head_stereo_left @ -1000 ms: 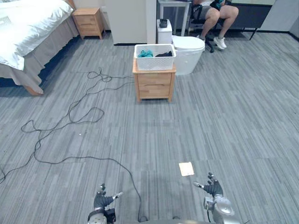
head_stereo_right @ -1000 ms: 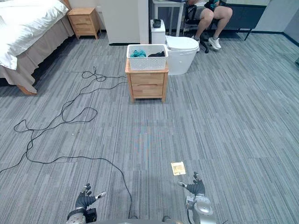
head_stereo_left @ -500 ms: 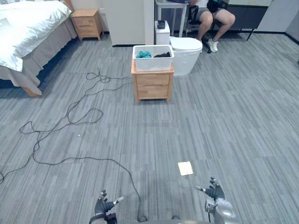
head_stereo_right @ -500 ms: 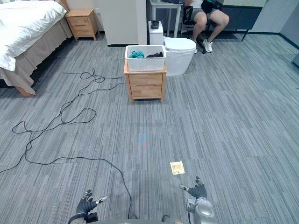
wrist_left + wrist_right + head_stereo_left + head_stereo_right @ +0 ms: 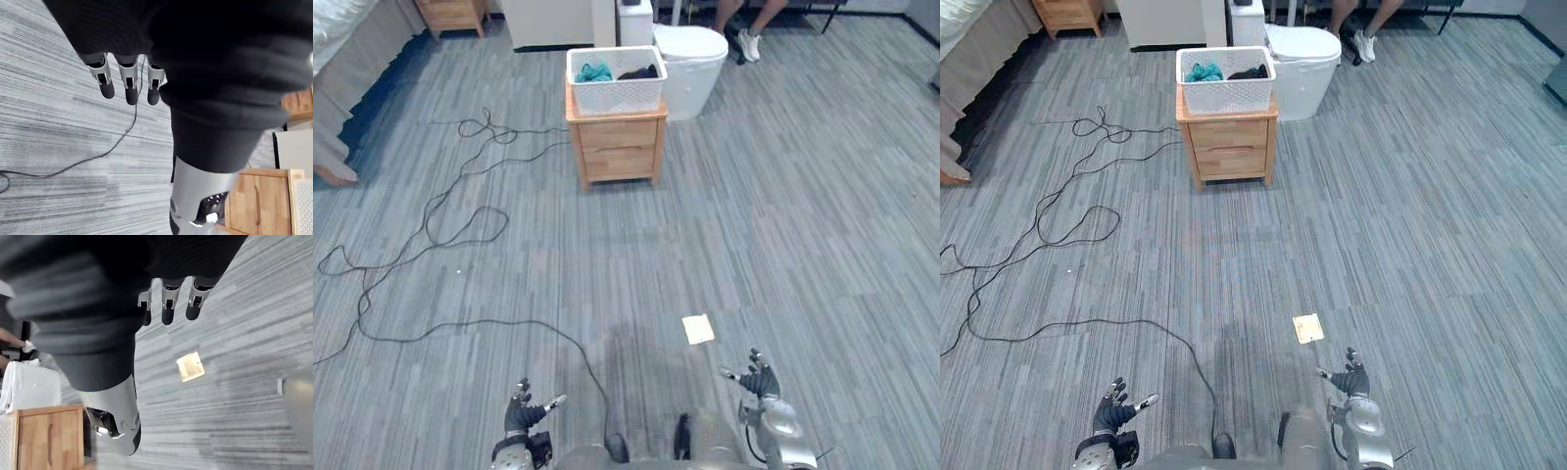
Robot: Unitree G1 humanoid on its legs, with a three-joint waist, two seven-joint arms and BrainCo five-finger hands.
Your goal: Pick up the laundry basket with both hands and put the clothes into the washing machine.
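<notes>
My left hand (image 5: 522, 416) and right hand (image 5: 761, 382) hang low, fingers spread, empty; the laundry basket (image 5: 617, 93) sits on the bedside table (image 5: 617, 152) well ahead; approach step, I judge; next, walk closer

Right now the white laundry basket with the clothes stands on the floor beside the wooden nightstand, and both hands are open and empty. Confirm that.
Not on the floor: the laundry basket stands on top of the wooden nightstand, as the left eye view shows. The rest holds: clothes lie in it, and the left hand and right hand are open and empty.
</notes>
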